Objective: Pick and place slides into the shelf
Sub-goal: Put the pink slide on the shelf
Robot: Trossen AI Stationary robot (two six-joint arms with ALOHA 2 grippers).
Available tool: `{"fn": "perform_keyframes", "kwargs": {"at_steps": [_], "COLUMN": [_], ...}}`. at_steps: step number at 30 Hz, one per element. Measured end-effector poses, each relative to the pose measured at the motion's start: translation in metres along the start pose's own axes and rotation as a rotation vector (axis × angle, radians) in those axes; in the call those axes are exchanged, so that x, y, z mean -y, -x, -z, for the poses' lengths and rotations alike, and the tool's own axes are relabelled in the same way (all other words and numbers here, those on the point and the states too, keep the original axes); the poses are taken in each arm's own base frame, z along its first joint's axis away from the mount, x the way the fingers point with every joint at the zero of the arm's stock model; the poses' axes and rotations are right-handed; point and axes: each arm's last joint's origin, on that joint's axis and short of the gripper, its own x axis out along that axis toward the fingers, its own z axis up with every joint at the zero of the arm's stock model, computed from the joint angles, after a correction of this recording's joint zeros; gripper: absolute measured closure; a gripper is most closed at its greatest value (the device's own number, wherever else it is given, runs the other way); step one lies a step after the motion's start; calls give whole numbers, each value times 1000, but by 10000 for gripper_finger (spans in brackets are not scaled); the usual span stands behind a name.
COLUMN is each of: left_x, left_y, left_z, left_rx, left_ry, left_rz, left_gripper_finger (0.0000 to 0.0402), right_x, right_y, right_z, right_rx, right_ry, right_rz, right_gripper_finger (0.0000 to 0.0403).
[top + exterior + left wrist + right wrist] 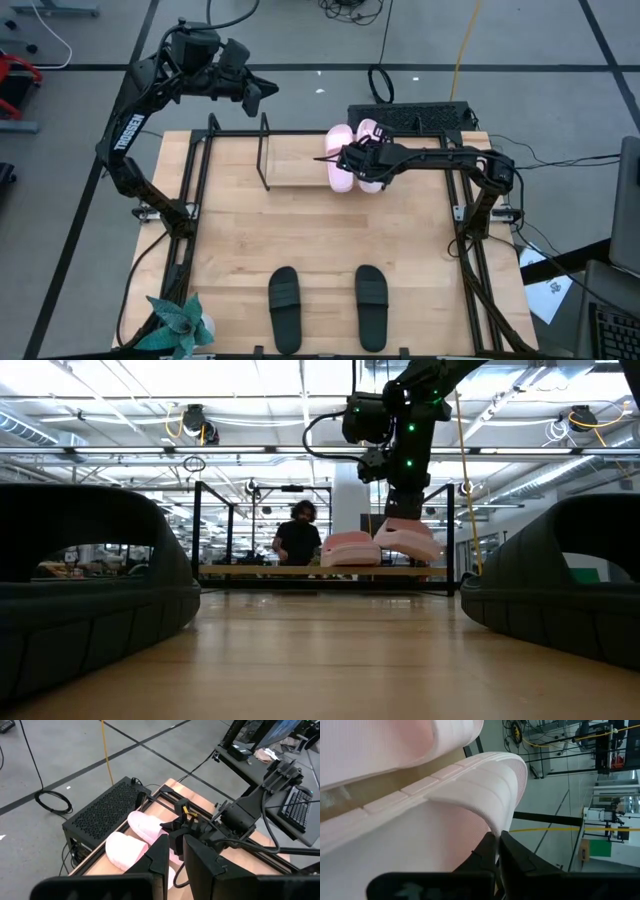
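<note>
Two pale pink slides point(340, 172) point(370, 130) are at the far middle of the table, at the right end of the black rod shelf point(265, 150) with its wooden base. The left pink slide point(350, 548) lies flat. My right gripper point(350, 158) reaches over from the right and is shut on the right pink slide point(412, 538). Two black slides point(284, 308) point(371, 306) lie sole-down near the front edge. My left gripper point(258, 92) hangs slightly open and empty above the far left corner. My right gripper pinches the edge of the right pink slide's top strap point(492, 822) between its two fingers. The fingers come from above, slanting from the table's right. The slide sits tilted under the gripper point(400, 515), one end higher. I cannot tell whether its low end touches the shelf.
A black perforated box point(410, 118) stands behind the table's far edge. The black table frame point(195, 200) runs along both sides. A potted plant point(180, 325) sits at the near left corner. A person point(297, 538) stands in the room beyond. Bare wood lies mid-table.
</note>
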Motion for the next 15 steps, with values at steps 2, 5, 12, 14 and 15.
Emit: {"fn": "perform_keyframes", "kwargs": {"at_steps": [2,5,12,14,15], "left_x": [1,4,13,15,16], "left_y": [0,-1,-3,-3,-3], "left_z": [0,1,3,4,4], "left_rx": [-2,-5,-16,-19,-20], "left_ry": [-7,-15,-30,-34,-36], "left_rz": [5,15,45,53,56], "left_gripper_finger": [350,350,350,350,350], "right_x": [0,0,3,4,4], "right_y": [0,-1,-4,-5,-6], "right_z": [0,0,-1,-1,-1], "right_rx": [3,2,0,0,3], "right_ry": [-1,1,-10,2,5], "right_rz": [-1,-6,-18,-18,-17], "right_gripper_finger": [403,403,403,403,403]}}
